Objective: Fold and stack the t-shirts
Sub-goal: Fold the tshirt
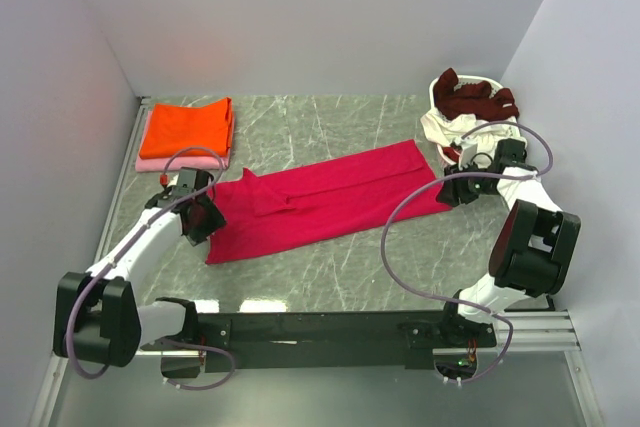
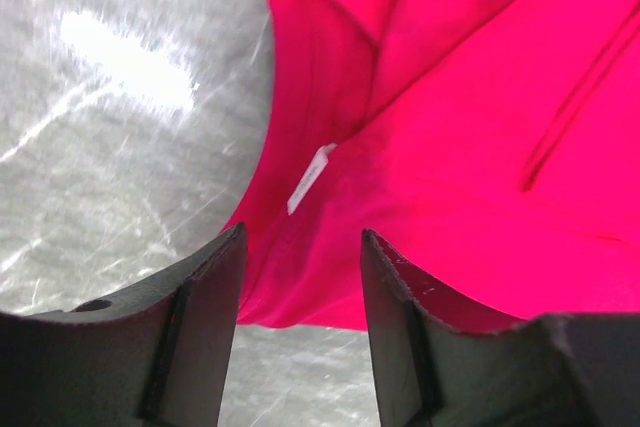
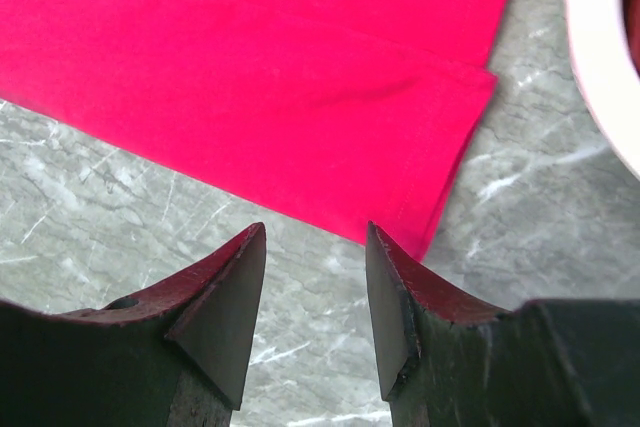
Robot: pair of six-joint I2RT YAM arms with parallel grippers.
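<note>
Two shirts are dumped in the basket (image 1: 436, 95)
Maroon shirt (image 1: 475, 97) and white shirt (image 1: 440, 129) are piled there, far right; crimson shirt (image 1: 330, 197) is spread mid-table, left gripper (image 2: 303, 237) and right gripper (image 3: 315, 232) held open at its ends.

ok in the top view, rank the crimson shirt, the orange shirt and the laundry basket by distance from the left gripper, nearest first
1. crimson shirt, mid-table, its edge right beside the left gripper
2. orange shirt, folded, far left corner
3. laundry basket, far right corner
</note>
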